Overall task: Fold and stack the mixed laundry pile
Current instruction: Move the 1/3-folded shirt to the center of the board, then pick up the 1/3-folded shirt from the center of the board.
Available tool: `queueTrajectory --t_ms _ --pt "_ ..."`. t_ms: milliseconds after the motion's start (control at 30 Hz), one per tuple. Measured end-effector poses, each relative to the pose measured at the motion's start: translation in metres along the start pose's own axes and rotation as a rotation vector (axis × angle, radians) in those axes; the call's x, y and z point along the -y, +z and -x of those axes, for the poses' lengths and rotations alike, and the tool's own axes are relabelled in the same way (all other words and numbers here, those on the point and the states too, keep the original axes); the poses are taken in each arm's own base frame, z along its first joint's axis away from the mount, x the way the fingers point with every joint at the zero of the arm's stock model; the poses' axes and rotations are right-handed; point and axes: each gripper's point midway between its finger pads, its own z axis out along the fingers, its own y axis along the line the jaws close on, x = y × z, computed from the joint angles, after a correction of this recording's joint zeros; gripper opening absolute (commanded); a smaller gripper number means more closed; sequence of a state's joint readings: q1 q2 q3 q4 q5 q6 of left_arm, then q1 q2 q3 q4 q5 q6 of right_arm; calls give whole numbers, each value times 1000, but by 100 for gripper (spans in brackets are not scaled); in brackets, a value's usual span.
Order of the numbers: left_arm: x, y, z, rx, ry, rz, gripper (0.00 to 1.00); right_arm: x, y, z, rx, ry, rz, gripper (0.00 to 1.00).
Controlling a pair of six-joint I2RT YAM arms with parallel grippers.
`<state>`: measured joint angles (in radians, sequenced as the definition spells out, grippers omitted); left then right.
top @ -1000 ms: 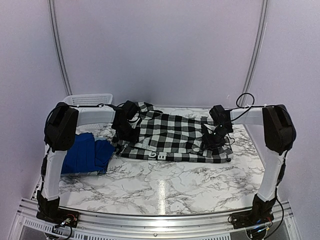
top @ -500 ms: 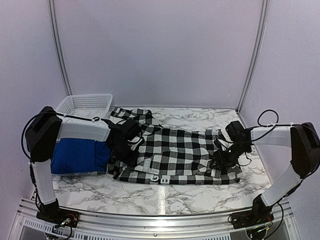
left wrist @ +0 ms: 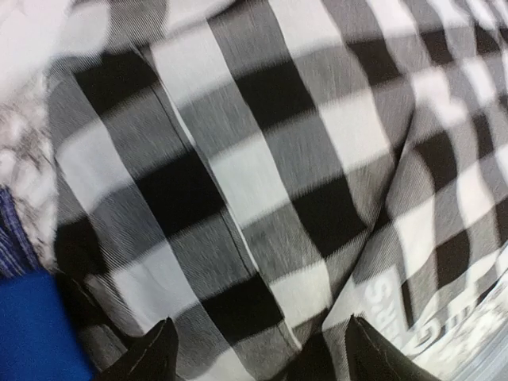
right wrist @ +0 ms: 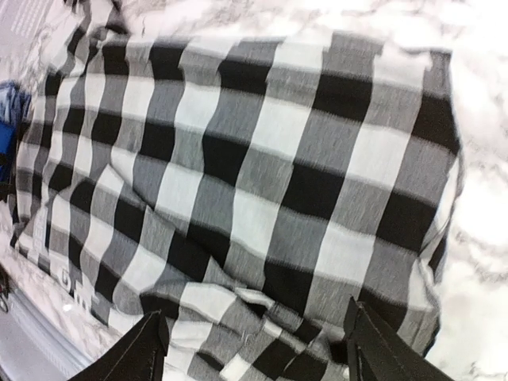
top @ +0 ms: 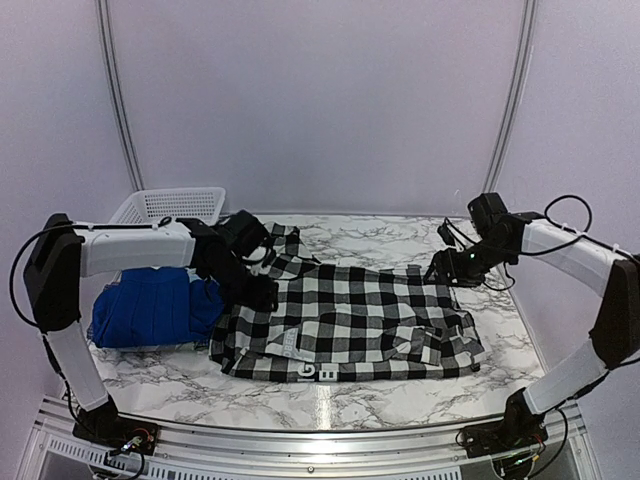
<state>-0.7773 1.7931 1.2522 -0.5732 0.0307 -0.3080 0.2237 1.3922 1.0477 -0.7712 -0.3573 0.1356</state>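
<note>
Left gripper (left wrist: 254, 359) and right gripper (right wrist: 254, 349) gape wide, empty, over the rumpled, soft black-and-white buffalo-check flannel shirt (top: 350, 320).

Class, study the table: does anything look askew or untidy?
Yes. The buffalo-check flannel shirt is folded unevenly: its near right corner is rumpled, and a part sticks out at the far left toward the basket, so the edges do not line up.
</note>
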Motion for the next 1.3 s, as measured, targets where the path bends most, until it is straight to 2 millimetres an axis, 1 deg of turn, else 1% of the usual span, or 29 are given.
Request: queueTrajectory --t_ms 33,67,100,167,200,267,333,433,500,567,667,733,833,933,1133,1167,1200,1267,1300 --pt "-1 -12 24 54 -32 -22 76 3 0 14 17 -7 -11 70" --pt "-15 -18 39 89 -75 -20 76 9 3 28 29 -11 -25 70" --pt "-27 -28 59 131 -119 -29 76 15 8 40 37 -12 -39 69" --pt "-54 -44 97 214 -194 -33 76 32 19 58 43 8 -65 67" --pt "-67 -50 115 249 -224 -33 76 40 23 64 43 20 -77 67" --pt "-94 -54 144 299 -272 -23 75 62 33 76 43 55 -100 65" --pt "-115 -50 167 330 -310 -14 76 81 41 86 45 82 -118 63" --pt "-141 -33 193 348 -366 0 77 100 51 97 48 101 -131 63" --pt "-156 -22 210 365 -389 16 77 105 58 101 53 108 -127 63" --pt "-170 -11 223 384 -413 41 75 104 60 103 57 111 -115 63" --pt "-184 6 233 399 -463 88 75 101 58 110 75 110 -101 63" --pt "-191 17 234 396 -499 118 77 99 55 118 92 103 -97 63" --pt "-204 33 232 398 -568 179 80 97 51 136 125 88 -91 63" --pt "-212 47 232 402 -605 230 80 96 50 140 133 86 -82 63" --pt "-221 75 230 405 -659 286 79 94 53 138 123 91 -67 63" --pt "-223 80 229 401 -666 295 76 94 54 138 120 92 -66 63" --pt "-224 85 227 398 -673 301 70 95 54 137 119 93 -67 63" --pt "-228 86 231 418 -685 320 58 95 55 136 114 94 -67 63" --pt "-229 87 232 425 -689 325 50 95 55 136 112 95 -67 63"
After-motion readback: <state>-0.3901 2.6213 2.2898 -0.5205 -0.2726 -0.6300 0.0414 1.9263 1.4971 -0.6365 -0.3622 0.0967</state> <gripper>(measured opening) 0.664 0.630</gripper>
